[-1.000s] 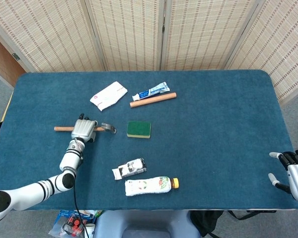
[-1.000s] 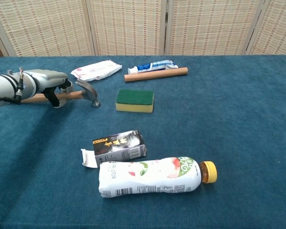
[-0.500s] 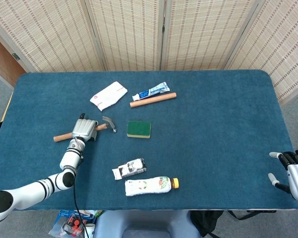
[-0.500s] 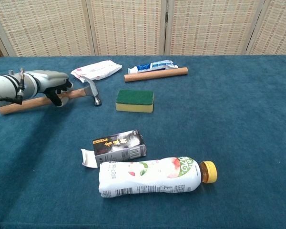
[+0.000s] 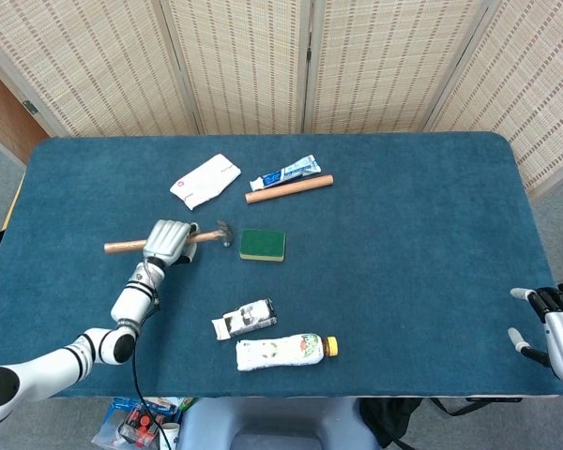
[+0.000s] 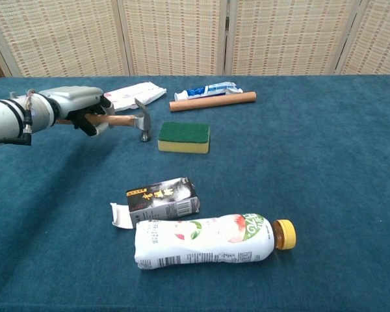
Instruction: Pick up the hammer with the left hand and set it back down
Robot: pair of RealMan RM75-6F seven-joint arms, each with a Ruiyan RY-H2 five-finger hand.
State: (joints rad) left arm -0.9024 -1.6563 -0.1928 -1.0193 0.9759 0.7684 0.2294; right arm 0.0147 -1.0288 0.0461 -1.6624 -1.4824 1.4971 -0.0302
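Half the hammer (image 6: 127, 120) handle hidden — left hand (image 6: 84, 107) grips.

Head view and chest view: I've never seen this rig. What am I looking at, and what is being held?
Both cameras sit on a two-armed robot at a blue table; one looks down from its head, the other forward from its chest. The left hand grips the hammer by its wooden handle. The right hand rests open at the table's edge, holding nothing. Also lying there: a sponge, wooden stick, toothpaste tube, white packet, small box and drink bottle.
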